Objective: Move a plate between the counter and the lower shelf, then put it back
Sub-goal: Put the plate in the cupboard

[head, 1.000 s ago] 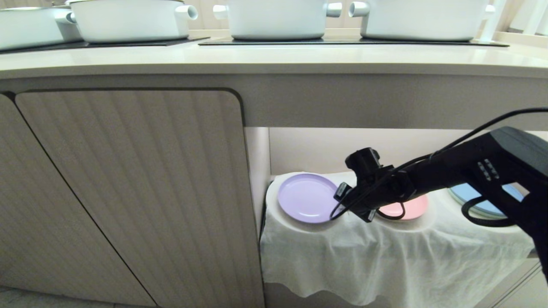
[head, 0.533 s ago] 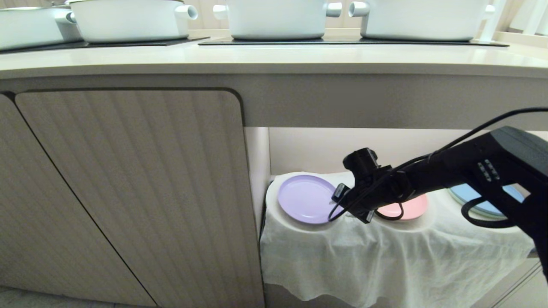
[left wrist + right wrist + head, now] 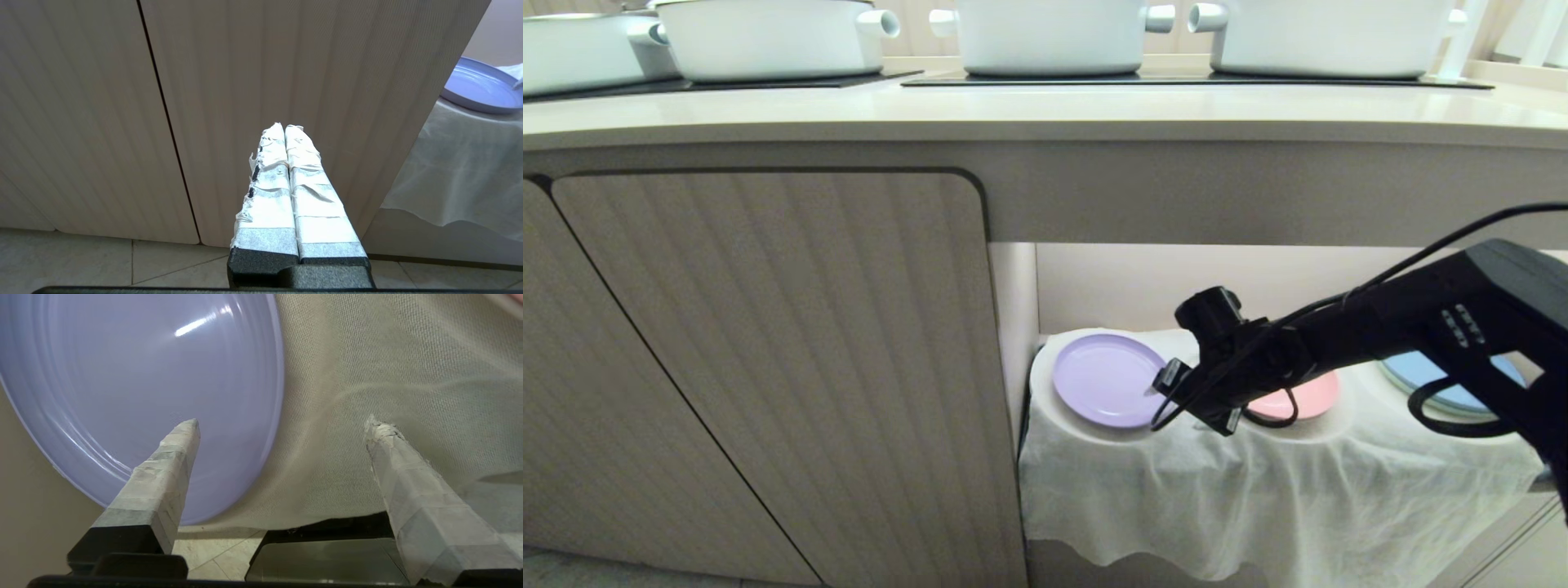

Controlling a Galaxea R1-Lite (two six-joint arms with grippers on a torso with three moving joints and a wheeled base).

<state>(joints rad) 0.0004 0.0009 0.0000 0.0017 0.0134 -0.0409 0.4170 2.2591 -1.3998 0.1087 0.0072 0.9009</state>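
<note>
Right wrist view shows the change plainly: the right gripper [image 3: 282, 420] now stands wide apart, one taped finger over the inside of the plate [image 3: 135, 388] and the other over bare white cloth [image 3: 388, 375], with nothing between them — a second ago those fingers were pinched on the plate's rim. Seen from the head camera, the plate [image 3: 1107, 380] lies flat on the leftmost cloth-covered hump of the lower shelf [image 3: 1192, 286], its near edge just beside the right gripper [image 3: 1156, 390], which hangs at the same spot beside the rim as before. A pink plate [image 3: 1311, 396] and a blue plate [image 3: 1409, 367] sit on the humps further to the right, partly behind the arm. The left gripper [image 3: 284, 127] is parked low in front of the cabinet door [image 3: 245, 81], its taped fingers pressed together on nothing. I judge this the release that ends a leg of the job — whether the trip to the counter [image 3: 1045, 114] is done or still owed, these pictures cannot say.
</note>
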